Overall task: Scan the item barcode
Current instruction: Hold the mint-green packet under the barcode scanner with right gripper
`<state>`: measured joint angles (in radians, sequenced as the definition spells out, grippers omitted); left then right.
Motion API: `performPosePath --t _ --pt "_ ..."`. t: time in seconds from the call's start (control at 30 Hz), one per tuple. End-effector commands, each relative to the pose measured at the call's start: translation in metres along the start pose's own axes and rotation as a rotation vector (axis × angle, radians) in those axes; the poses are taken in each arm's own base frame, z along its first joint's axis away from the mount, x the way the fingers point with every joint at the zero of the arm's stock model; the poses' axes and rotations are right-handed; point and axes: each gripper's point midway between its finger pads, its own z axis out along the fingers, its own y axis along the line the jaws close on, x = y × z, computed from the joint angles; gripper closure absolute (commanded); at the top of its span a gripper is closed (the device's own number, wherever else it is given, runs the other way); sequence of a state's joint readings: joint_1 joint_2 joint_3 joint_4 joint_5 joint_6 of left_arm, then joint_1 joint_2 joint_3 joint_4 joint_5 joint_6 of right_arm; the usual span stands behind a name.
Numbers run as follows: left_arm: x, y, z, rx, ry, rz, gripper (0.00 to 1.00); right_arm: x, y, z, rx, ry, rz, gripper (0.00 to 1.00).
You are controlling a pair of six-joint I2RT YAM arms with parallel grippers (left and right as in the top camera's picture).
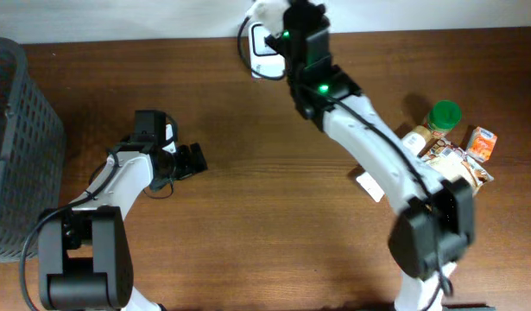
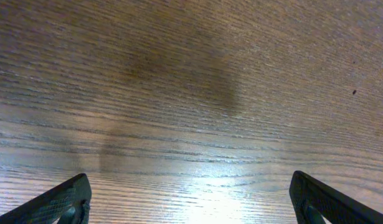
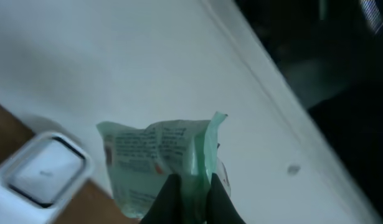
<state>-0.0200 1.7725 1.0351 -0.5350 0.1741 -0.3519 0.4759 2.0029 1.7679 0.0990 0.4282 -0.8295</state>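
In the right wrist view my right gripper [image 3: 191, 185] is shut on the edge of a pale green printed packet [image 3: 157, 155], which it holds up in front of the white wall. The white barcode scanner [image 3: 45, 171], with its grey window, lies down to the left of the packet. Seen from overhead, the right arm reaches to the table's far edge. Its wrist [image 1: 304, 39] hangs beside the scanner [image 1: 263, 41] and hides the packet. My left gripper [image 1: 194, 161] rests low over bare wood at centre left, wide open with nothing between its fingers [image 2: 60, 202].
A dark grey basket [image 1: 15, 130] stands at the left edge. At the right lie a green-lidded jar [image 1: 444, 115], an orange carton [image 1: 482, 142], snack packets [image 1: 455, 164] and a small white item [image 1: 369, 186].
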Motion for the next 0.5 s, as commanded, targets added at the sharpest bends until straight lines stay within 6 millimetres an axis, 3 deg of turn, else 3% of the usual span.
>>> performPosePath --t 0.0,0.3,0.47 --pt "0.001 0.003 -0.002 -0.007 -0.005 0.005 0.01 0.010 0.023 0.023 0.032 0.008 -0.335 0.96" --pt "0.001 0.002 -0.002 -0.006 -0.005 0.005 0.01 0.019 0.082 0.059 0.038 -0.117 -0.390 0.96" --pt "0.001 0.002 -0.002 -0.006 -0.005 0.005 0.01 0.023 0.093 0.066 0.068 -0.142 -0.378 0.96"
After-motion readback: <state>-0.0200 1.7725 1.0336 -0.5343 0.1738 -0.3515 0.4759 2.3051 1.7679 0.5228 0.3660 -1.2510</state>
